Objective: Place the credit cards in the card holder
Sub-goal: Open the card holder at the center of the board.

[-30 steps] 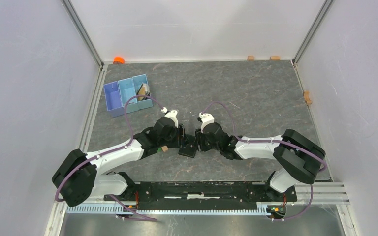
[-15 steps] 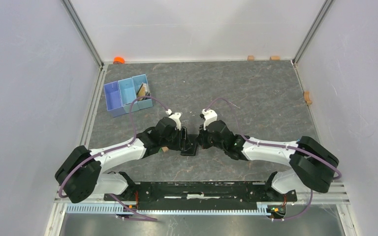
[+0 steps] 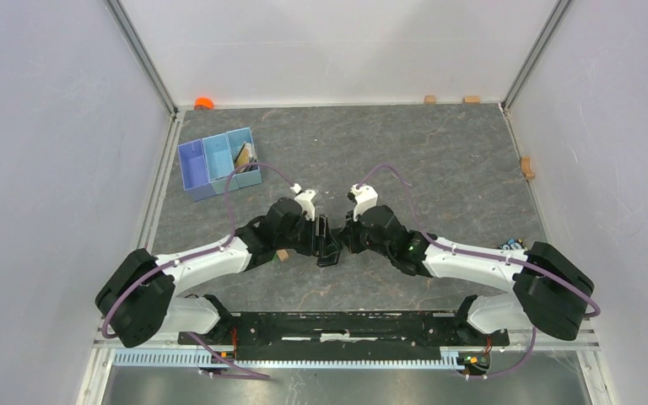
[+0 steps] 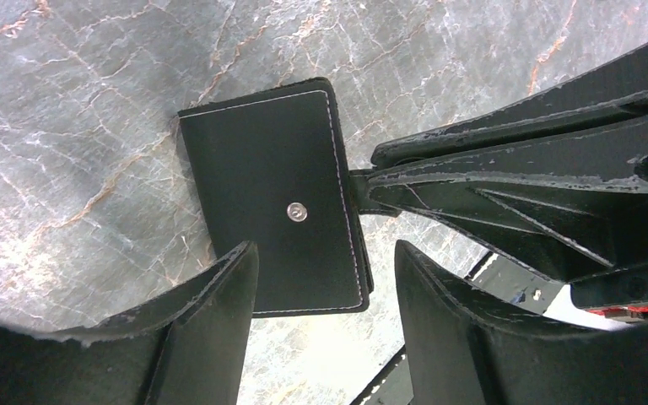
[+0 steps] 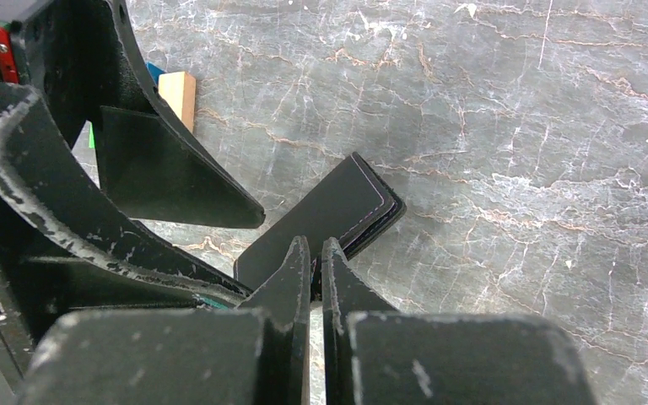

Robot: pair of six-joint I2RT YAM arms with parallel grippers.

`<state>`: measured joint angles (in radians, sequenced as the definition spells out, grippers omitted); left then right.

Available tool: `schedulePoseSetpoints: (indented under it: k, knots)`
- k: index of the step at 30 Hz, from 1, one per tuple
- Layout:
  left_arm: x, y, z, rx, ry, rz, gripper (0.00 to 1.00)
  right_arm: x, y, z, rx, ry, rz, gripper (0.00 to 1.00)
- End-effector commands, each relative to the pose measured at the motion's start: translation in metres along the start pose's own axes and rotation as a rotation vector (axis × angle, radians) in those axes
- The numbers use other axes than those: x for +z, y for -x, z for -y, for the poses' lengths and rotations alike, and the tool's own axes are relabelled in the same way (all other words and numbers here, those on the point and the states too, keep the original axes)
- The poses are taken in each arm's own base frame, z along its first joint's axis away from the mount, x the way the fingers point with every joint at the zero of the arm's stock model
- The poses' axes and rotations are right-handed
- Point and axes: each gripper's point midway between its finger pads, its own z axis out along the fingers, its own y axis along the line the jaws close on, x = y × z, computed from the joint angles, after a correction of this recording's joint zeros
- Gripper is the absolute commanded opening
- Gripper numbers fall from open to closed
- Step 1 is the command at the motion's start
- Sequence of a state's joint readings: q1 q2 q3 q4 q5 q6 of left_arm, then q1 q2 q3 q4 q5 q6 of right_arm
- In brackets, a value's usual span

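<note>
The card holder (image 3: 328, 245) is a closed black wallet with a metal snap (image 4: 299, 213), between both grippers mid-table. My right gripper (image 5: 315, 251) is shut on the holder (image 5: 337, 209) at the tab on its edge; it also shows in the left wrist view (image 4: 363, 181) and in the top view (image 3: 342, 239). My left gripper (image 4: 325, 278) is open, its fingers on either side of the holder's (image 4: 270, 177) near edge; in the top view it (image 3: 315, 236) is to the holder's left. A gold-brown card (image 3: 244, 153) stands in the tray's right compartment. No other cards show.
A light blue three-compartment tray (image 3: 218, 160) stands at the back left. A tan wooden block (image 3: 283, 254) lies under the left arm, and shows in the right wrist view (image 5: 177, 93) by toy bricks. Small coloured bricks (image 3: 513, 244) lie by the right elbow. Wooden blocks (image 3: 429, 99) line the back edge.
Both grippers and the card holder have shifted slightly. The holder now looks narrower from above. The right arm's elbow has swung out to the right.
</note>
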<state>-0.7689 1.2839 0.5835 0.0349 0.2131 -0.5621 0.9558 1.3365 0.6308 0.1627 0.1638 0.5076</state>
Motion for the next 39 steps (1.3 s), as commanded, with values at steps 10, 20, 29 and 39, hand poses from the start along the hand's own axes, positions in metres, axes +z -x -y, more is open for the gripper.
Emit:
schedulePoseSetpoints:
  k: [10,20,29,39]
  knots:
    - [0.007,0.012,0.014,0.048,-0.061,0.002,0.7,-0.006,0.011,-0.001,-0.003,-0.004,0.047,0.0]
    - [0.01,0.005,-0.004,0.085,0.039,-0.04,0.66,-0.005,0.013,-0.002,-0.008,-0.004,0.05,0.0]
    - [0.012,0.002,-0.012,0.109,0.077,-0.063,0.64,-0.004,0.015,0.0,-0.021,-0.02,0.048,0.0]
    - [0.014,0.005,-0.002,0.128,0.031,-0.065,0.67,-0.001,0.013,0.001,-0.028,-0.028,0.04,0.0]
